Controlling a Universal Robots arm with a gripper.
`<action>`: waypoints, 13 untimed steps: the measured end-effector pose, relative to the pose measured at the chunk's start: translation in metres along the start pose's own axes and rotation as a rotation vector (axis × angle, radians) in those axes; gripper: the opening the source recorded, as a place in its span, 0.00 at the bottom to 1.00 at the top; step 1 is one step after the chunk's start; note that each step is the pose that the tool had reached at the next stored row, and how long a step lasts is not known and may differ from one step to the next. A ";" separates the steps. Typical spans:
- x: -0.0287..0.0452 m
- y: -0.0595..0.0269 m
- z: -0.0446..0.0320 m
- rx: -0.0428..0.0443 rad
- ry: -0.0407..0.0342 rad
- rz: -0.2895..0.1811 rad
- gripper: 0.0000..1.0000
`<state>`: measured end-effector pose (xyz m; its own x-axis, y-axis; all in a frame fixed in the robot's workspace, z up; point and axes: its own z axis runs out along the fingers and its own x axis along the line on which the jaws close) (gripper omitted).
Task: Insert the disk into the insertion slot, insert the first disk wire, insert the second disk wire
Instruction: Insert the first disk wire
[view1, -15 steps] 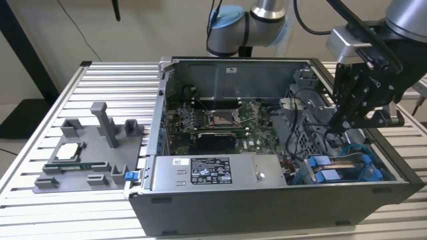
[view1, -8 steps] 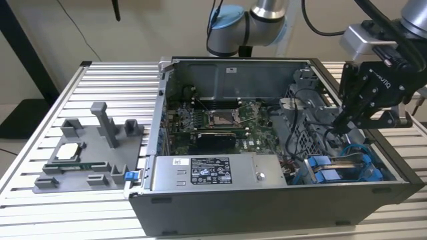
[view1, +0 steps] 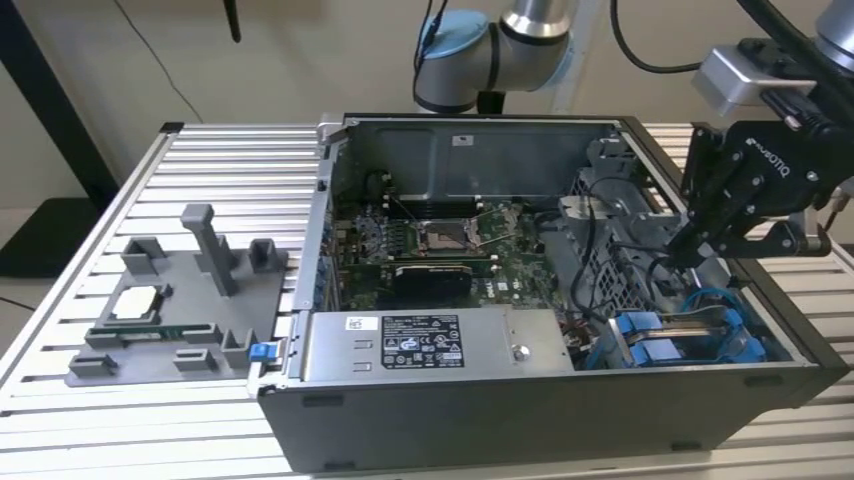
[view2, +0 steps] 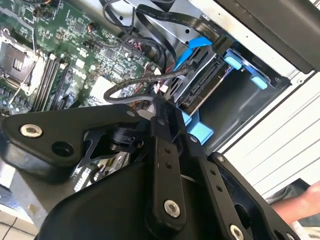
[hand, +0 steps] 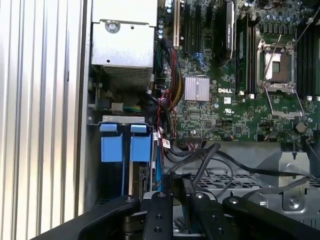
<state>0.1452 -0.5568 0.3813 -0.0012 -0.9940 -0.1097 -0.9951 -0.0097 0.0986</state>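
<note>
Tabletop (view1: 80, 420): slatted aluminium; grey fixture tray (view1: 174, 300) at the exterior view's left.
Case (view1: 534, 420): open, centre; power-supply box (view1: 427, 345) at near wall, motherboard (view1: 427, 245) behind.
Fingers (view2: 162, 120): clenched on black disk wire (view2: 125, 87).
Arm (view1: 494, 60): reaches down over case's right end.
Disk (view2: 202, 82): seated in insertion slot (view2: 240, 105), below fingers.

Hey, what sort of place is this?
Probably a robotics test bench: an open black desktop computer case sits on a ribbed aluminium table, beside a grey plastic parts fixture, with a silver-and-blue robot arm above.
</note>
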 end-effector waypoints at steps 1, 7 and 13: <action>0.0000 -0.0001 0.0000 0.0000 -0.0001 0.000 0.00; 0.0001 -0.0002 0.0001 -0.0003 0.0000 0.000 0.00; 0.0003 -0.0012 0.0015 -0.0107 -0.0004 0.001 0.00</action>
<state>0.1462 -0.5569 0.3797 -0.0022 -0.9939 -0.1100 -0.9940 -0.0099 0.1093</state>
